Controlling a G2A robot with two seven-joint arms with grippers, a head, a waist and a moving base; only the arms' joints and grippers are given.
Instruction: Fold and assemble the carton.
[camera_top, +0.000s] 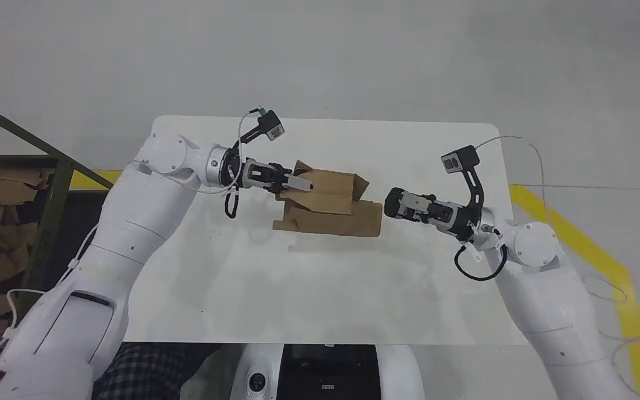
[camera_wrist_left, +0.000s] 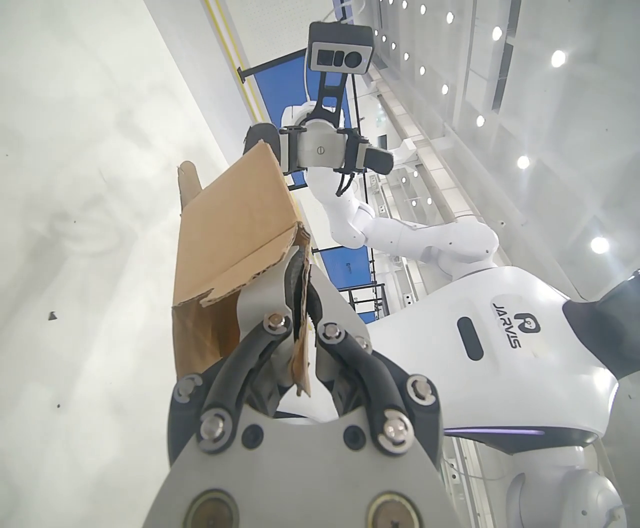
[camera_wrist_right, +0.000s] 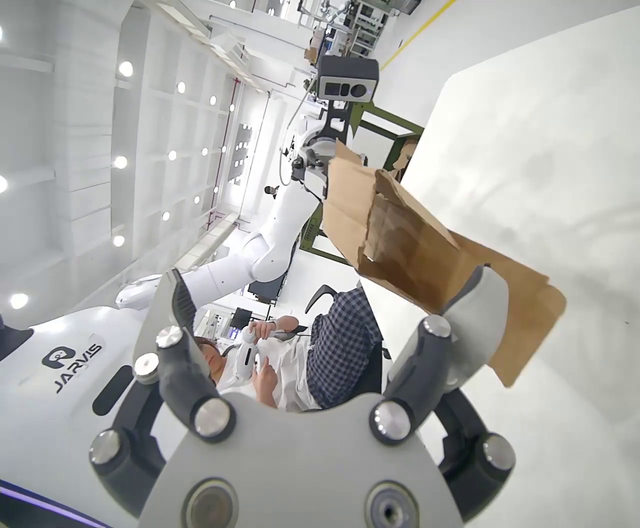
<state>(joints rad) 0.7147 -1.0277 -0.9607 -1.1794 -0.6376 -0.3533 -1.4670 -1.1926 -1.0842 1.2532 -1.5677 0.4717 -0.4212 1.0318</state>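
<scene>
A brown carton (camera_top: 330, 205), partly folded with loose flaps, is held up in the air by my left gripper, over the middle of the white table (camera_top: 200, 290). My left gripper (camera_top: 300, 184) is at its far-left end, shut on the edge of a raised flap; in the left wrist view the cardboard (camera_wrist_left: 235, 230) is pinched between the fingers (camera_wrist_left: 300, 272). My right gripper (camera_top: 392, 205) stands open just off the carton's right end. In the right wrist view the carton (camera_wrist_right: 410, 250) lies ahead of the gripper (camera_wrist_right: 325, 295), and one finger (camera_wrist_right: 480, 295) overlaps its nearest flap.
A green metal frame with cardboard pieces (camera_top: 20, 200) stands off the table's left side. A yellow floor line (camera_top: 535, 205) runs on the right. Bare table surface lies in front of and behind the carton.
</scene>
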